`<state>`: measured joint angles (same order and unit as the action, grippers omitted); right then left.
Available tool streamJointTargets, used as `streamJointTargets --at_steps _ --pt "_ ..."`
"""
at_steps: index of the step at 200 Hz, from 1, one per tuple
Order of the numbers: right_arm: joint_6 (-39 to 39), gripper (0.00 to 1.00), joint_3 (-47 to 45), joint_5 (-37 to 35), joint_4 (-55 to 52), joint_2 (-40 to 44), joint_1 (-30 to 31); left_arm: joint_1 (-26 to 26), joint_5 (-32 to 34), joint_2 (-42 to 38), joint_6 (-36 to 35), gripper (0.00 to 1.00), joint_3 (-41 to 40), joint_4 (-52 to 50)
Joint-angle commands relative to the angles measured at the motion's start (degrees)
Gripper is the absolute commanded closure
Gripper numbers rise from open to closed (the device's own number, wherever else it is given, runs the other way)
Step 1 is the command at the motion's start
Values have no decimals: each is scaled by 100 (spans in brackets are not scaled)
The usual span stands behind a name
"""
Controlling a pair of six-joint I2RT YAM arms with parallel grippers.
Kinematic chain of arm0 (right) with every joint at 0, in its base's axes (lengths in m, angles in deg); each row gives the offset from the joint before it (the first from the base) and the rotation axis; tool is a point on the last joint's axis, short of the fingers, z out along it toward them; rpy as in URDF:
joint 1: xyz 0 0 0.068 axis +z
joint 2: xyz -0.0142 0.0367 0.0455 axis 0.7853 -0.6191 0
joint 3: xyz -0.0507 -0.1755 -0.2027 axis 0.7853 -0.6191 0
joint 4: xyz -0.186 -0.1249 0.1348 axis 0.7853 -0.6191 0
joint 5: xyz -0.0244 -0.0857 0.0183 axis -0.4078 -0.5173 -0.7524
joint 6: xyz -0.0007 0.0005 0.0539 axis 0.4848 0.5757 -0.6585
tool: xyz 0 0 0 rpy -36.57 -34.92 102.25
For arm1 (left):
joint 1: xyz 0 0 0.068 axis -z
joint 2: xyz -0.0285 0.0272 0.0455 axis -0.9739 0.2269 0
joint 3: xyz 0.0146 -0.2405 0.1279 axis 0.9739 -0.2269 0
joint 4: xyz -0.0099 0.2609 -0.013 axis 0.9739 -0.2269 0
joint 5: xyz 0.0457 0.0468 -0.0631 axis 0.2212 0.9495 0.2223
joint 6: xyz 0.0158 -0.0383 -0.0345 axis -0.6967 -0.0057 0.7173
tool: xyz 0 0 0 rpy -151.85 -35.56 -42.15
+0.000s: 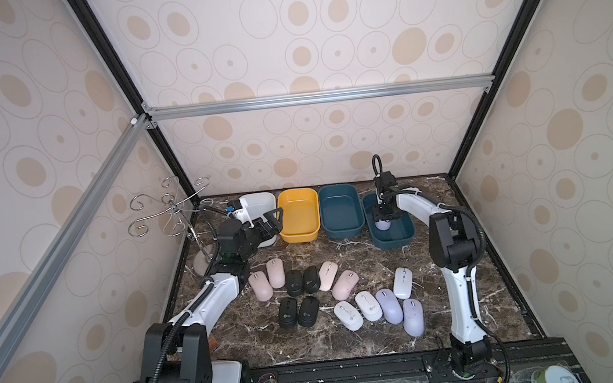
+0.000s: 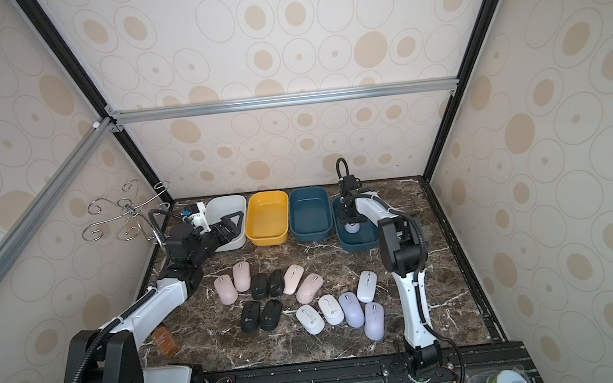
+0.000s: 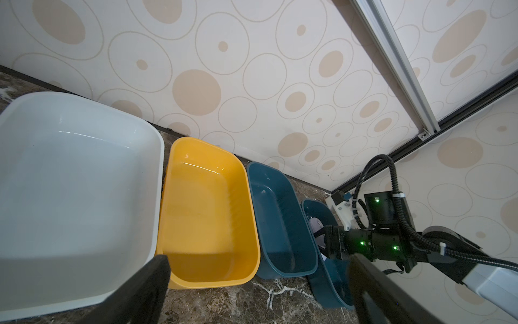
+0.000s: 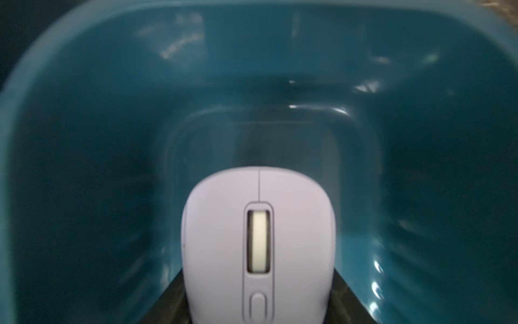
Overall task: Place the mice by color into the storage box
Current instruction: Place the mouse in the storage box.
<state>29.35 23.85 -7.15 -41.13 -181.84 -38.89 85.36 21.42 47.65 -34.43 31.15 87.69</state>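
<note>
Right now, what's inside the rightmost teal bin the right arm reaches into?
One lavender mouse, clamped in the right gripper, inside the rightmost teal bin. The floor ahead of it is bare; what lies under the mouse and gripper is covered.

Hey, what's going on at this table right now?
The right tool grips a lavender mouse inside the teal bin at the right end of the row, not yet released. The left tool hangs open and empty by the white bin. Thirteen mice, pink, black, white and lavender, lie unsorted on the table.
</note>
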Motion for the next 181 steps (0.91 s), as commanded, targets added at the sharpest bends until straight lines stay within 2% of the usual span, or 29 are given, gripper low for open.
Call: streamJointTargets --at_steps 1,49,81,154,181 --pt "184 65 392 172 -259 -177 22 23 -41 27 27 0 254 49" --pt "205 58 705 357 -183 -552 23 19 -14 56 12 0 250 44" --pt "199 57 1365 377 -748 -947 22 23 -17 94 29 0 252 27" --pt "122 43 1430 438 -723 -1076 23 24 -76 92 60 0 251 69" --pt "121 41 1504 486 -777 -1081 22 24 -125 114 88 0 251 81"
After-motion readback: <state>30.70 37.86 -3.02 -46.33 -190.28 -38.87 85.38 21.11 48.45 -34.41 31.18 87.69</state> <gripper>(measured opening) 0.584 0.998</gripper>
